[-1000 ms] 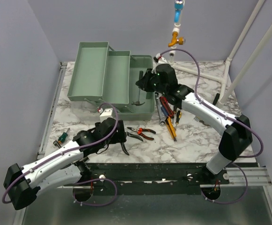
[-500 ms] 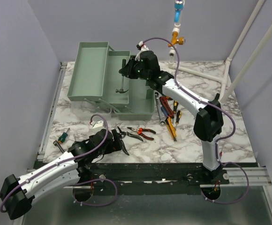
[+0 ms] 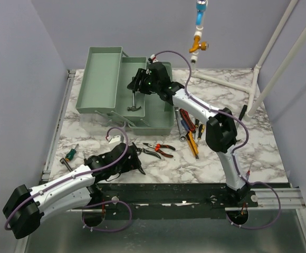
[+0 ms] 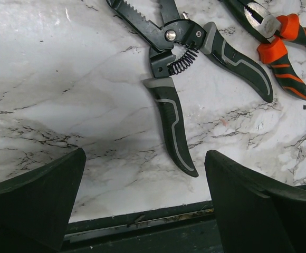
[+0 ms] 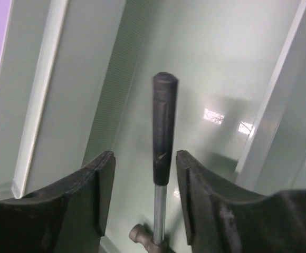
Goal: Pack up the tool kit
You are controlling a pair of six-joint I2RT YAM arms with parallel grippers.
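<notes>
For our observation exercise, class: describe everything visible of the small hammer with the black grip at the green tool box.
The small hammer has a black rubbery-looking grip, a thin bare-metal shaft and a metal head. It is over a tray of the pale green tool box, its grip pointing away between the parted fingers of the right gripper; whether they touch it is unclear.

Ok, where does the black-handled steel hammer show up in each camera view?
Top external: the black-handled steel hammer is upper centre, over the green metal toolbox, just below the right gripper.
Left wrist: not in view.
Right wrist: the hammer's handle is centre frame, between the gripper's fingers.
Shared landmark: the green metal toolbox, behind the hammer in both the top external and right wrist views.
</notes>
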